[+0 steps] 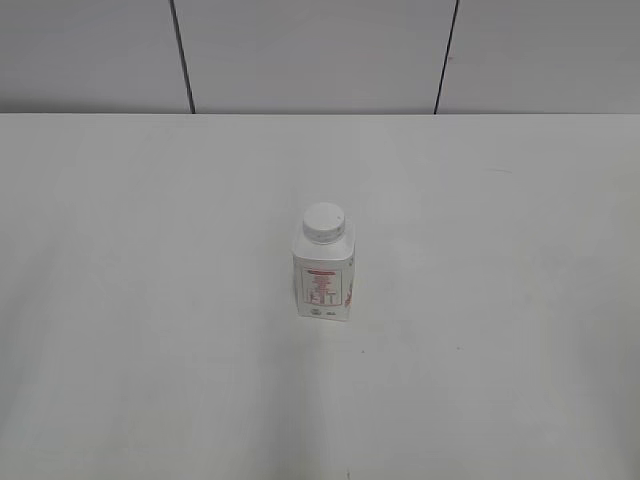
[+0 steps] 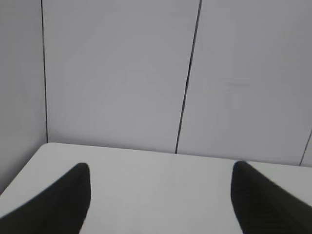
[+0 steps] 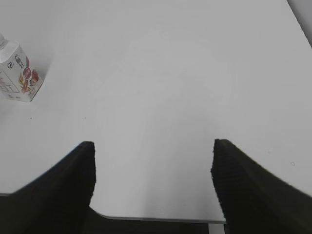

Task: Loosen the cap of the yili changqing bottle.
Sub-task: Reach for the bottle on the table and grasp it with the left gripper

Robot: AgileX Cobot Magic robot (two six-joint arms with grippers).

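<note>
Upright yili changqing bottle [image 3: 17, 73] at ten o'clock from wide-spread right gripper [image 3: 152, 146]; cap [image 1: 324, 221] on; left gripper [image 2: 161, 168] likewise wide, bottle unseen.

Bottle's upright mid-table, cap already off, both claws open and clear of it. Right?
Not quite: the cap is on the bottle, as the exterior view shows. The rest holds: upright mid-table, left claw and right claw open and clear of it.

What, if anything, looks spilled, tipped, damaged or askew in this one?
Nothing stands out. The yili changqing bottle stands upright on the white table with its cap on, and no liquid shows around it. The left claw and right claw are open and empty, away from it.
</note>
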